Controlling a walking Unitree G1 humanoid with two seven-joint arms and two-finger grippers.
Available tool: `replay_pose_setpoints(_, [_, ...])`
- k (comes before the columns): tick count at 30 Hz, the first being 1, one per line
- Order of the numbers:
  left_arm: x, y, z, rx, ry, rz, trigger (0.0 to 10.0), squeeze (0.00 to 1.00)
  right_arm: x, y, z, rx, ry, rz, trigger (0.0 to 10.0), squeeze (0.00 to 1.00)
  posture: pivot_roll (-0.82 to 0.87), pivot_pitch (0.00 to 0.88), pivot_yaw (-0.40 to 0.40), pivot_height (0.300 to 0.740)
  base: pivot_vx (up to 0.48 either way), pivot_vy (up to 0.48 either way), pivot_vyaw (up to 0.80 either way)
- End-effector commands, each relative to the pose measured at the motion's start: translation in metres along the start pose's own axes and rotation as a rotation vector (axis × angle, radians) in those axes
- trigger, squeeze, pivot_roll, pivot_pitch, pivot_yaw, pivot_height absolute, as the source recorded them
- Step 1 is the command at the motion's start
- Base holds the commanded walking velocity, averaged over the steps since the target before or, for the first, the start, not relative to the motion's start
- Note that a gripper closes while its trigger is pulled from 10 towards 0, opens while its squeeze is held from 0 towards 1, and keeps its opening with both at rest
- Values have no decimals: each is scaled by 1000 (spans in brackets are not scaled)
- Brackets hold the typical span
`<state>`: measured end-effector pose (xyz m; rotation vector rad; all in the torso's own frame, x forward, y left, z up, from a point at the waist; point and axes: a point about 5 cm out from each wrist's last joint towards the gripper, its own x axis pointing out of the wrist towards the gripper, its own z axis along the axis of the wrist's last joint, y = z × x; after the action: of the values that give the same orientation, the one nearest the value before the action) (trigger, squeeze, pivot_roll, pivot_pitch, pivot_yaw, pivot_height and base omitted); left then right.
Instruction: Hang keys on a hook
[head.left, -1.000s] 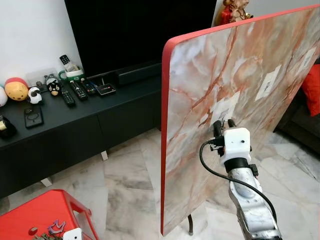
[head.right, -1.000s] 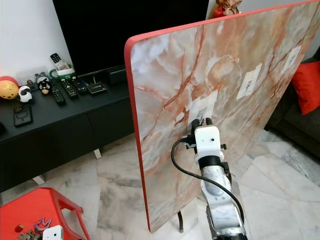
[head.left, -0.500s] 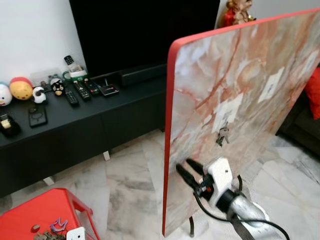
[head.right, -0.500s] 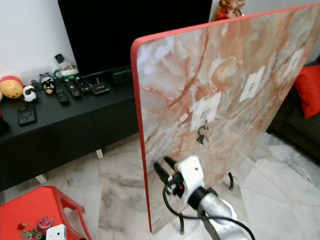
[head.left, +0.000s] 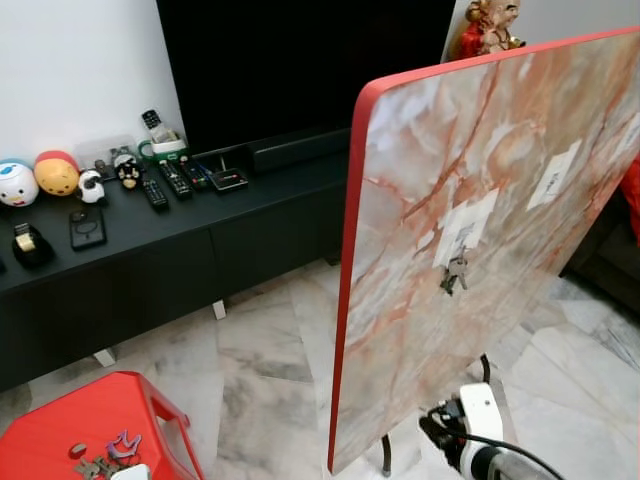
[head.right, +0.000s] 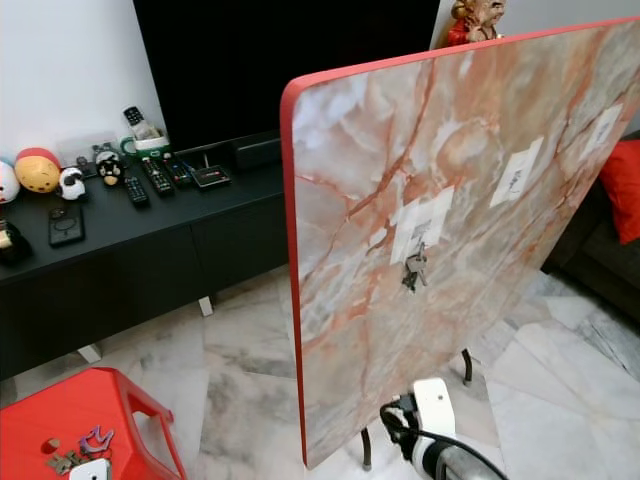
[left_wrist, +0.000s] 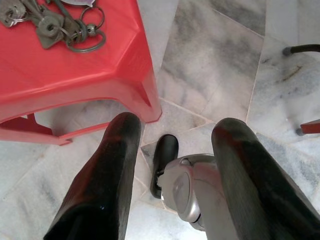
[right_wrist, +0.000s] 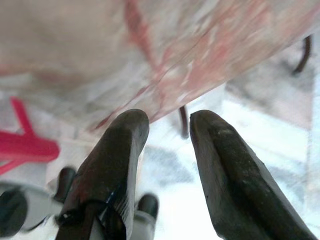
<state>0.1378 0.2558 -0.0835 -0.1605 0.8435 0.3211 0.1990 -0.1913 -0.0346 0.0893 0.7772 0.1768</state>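
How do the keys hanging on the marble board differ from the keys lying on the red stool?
The keys on the board hang upright from a hook on a white patch; the keys on the stool lie flat on the red stool. The hanging bunch looks small and compact, while the stool bunch is spread out, with several rings showing. Both are grey metal keys, and no gripper holds either.

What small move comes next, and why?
Probably let the right tool finish lowering clear of the marbled board: the keys hang from the hook on its white patch, the tool is open and empty. More keys lie on the red stool.
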Motion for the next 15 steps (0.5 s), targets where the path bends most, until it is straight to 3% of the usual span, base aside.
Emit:
replay_pose_setpoints(1, [0, -4, -3, 2, 23, 4, 10000, 0, 0, 3, 40, 28, -208, 0, 10000, 0, 5, 0, -68, 740, 0, 0, 0])
replay_pose_setpoints(2, [0, -4, -3, 2, 23, 4, 10000, 0, 0, 3, 40, 28, -208, 0, 10000, 0, 5, 0, -68, 740, 0, 0, 0])
replay_pose_setpoints(3, [1, -5, -2, 4, 27, 6, 10000, 0, -5, 7, 65, 55, -326, 19, 10000, 0, -3, 0, -63, 740, 0, 0, 0])
replay_pose_setpoints(5, [1, -2, -2, 8, 36, 11, 10000, 0, -11, 20, 91, 55, -455, 112, 10000, 0, -5, 0, -59, 740, 0, 0, 0])
replay_pose_setpoints(8, [1, -2, -2, 10, 39, 10, 10000, 0, -15, 29, 98, 55, -491, 181, 10000, 0, -5, 0, -59, 740, 0, 0, 0])
replay_pose_setpoints(11, [1, -1, -3, 12, 40, 6, 10000, 0, -24, 53, 112, 17, -573, 357, 10000, 0, -3, 0, -63, 740, 0, 0, 0])
replay_pose_setpoints(15, [-2, 3, -8, 16, 40, 5, 10000, 0, -38, 63, 126, 25, -668, 431, 10000, 0, -8, 0, -61, 740, 0, 0, 0])
